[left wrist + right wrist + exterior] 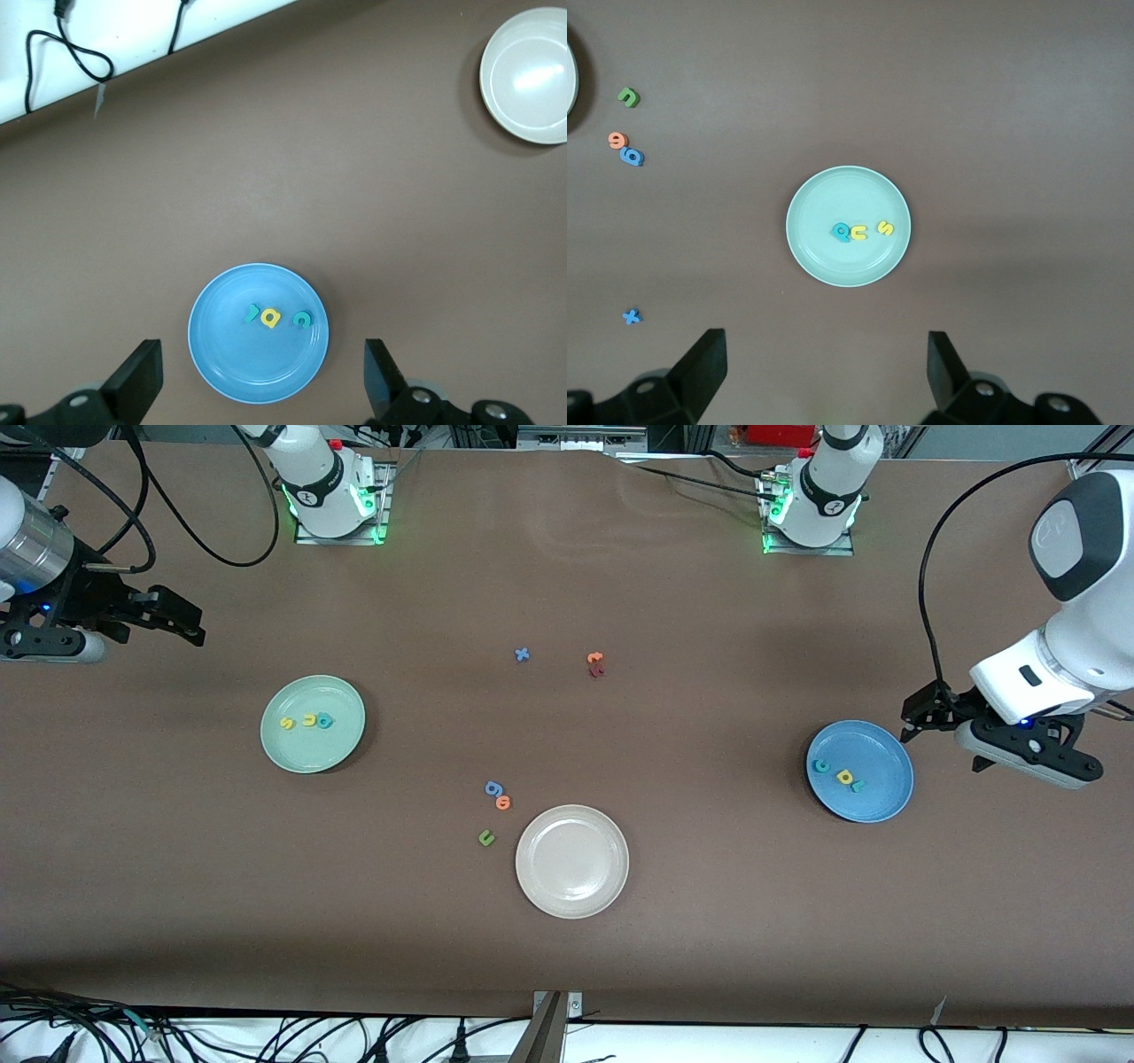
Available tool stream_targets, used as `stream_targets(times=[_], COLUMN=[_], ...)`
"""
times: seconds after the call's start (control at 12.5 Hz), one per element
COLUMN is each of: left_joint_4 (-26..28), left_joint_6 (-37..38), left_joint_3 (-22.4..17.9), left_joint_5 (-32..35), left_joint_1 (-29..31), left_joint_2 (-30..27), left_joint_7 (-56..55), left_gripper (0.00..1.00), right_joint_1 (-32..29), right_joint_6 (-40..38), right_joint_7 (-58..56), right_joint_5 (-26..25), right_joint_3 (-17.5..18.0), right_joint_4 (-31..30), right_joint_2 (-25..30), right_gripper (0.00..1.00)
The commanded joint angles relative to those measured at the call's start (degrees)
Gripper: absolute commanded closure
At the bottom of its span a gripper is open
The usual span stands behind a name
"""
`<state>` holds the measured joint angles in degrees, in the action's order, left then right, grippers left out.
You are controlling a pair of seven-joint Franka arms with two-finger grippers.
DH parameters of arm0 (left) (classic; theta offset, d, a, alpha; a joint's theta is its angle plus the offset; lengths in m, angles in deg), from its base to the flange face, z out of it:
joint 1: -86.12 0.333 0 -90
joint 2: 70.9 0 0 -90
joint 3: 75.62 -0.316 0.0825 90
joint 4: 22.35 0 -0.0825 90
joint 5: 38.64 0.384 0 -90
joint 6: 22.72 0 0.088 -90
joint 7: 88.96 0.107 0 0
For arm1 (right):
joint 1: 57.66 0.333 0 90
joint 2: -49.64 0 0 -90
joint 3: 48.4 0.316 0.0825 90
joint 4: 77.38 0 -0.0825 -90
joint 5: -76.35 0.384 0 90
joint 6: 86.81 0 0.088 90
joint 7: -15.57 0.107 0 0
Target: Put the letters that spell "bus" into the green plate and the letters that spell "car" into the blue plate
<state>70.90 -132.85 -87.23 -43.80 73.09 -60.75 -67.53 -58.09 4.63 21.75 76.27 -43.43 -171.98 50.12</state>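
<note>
Wrist-view plates: green plate [848,227], blue plate [258,333]; both grippers spread, empty.

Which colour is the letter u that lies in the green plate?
Yellow: the u in the green plate shows best in the right wrist view.

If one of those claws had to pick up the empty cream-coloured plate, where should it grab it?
Probably by the rim. The beige-white plate lies flat and shallow, far wider than a claw's opening, so only its raised edge offers a pinch. I would come down from above with one finger inside the rim, one outside, at the edge away from the green u.
</note>
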Motion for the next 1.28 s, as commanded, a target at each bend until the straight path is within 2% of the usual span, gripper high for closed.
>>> stream_targets(times=[0.0, 0.32, 1.04, 1.12, 1.2], left_joint_4=[-1.84, -1.67, 3.42, 5.17, 7.02], left_joint_6=[3.77, 6.51, 6.95, 6.95, 6.77], left_joint_3=[-0.25, 0.27, 0.97, 2.63, 6.13], left_joint_5=[0.24, 0.15, -0.29, -0.2, -0.29], left_joint_1=[1.6, 2.56, 6.52, 8.52, 12.11], left_joint_2=[0.04, -1.18, -8.39, -9.7, -11.1], left_joint_7=[-4.27, -25.33, -27.32, -27.32, -27.24], left_gripper=[0.0, 0.0, 0.0, 0.0, 0.0], right_joint_1=[-0.79, -0.79, -0.79, -0.79, -0.79], right_joint_6=[-0.3, -0.3, -0.3, -0.3, -0.3], right_joint_7=[-0.2, -0.2, -0.29, -0.2, -0.2], right_joint_5=[-0.36, -0.36, -0.27, -0.27, -0.27], right_joint_3=[0.74, 0.74, 0.66, 0.66, 0.66], right_joint_4=[-0.59, -0.59, -0.59, -0.59, -0.59], right_joint_2=[1.02, 1.02, 1.02, 1.02, 1.02], right_gripper=[0.0, 0.0, 0.0, 0.0, 0.0])
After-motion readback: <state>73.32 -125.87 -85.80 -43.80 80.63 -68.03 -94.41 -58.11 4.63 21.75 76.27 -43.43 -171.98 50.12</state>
